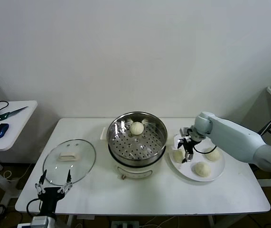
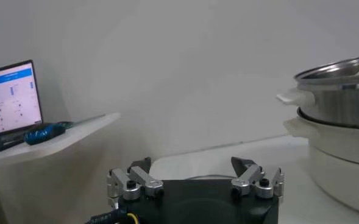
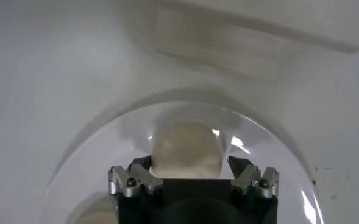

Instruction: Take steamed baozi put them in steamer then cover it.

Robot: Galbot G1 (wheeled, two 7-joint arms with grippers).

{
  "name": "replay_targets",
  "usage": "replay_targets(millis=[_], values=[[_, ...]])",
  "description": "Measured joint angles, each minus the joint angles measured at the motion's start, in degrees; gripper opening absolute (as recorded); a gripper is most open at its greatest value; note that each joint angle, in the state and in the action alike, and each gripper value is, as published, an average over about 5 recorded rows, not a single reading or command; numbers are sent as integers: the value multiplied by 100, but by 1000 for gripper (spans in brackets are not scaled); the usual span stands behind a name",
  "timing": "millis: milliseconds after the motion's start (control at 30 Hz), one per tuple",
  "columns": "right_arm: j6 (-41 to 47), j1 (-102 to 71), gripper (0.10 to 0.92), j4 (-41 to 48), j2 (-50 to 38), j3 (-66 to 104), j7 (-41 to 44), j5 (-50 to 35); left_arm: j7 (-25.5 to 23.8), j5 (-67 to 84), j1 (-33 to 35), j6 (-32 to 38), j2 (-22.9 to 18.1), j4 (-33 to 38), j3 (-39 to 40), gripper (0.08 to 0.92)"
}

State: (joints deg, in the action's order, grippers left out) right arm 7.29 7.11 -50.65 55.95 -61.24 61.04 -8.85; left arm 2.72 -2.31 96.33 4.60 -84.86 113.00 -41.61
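Left tool (image 1: pixel 54 187) is parked open at the desk's (image 1: pixel 126 194) near edge, beside the cover (image 1: pixel 69 160). Right tool (image 1: pixel 187 150) is held open directly above a steamed baozi (image 3: pixel 185 150) on the white plate (image 1: pixel 218 175); two more lie there. One bun (image 1: pixel 136 128) is seen in the steamer (image 1: pixel 137 138). Right arm is nearer.

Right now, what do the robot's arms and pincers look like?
The right arm has smooth, rounded pale grey-white shells, with a thin black cable looping near its wrist. Both the right pincer and the left pincer have a black body with silver metal fingers fastened by dark round bolts.
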Motion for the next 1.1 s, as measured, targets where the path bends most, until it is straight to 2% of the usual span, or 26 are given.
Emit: replay_targets(millis=[233,600,833,1100], values=[[-10,43,711,18,-3,-50,35,-66,0,3,-11,-7,3,-6,12,823],[19,381,695,-189,-221,-237,15,-381,2,7,-12,-23,27,0,48,823],[53,1211,696,-393,-385,-726,65,-999,5,6,14,-40,56,65,88,823],[180,2547,696,-556,-233,-1509,56,-2094,18,-9,18,-21,61,68,184,823]])
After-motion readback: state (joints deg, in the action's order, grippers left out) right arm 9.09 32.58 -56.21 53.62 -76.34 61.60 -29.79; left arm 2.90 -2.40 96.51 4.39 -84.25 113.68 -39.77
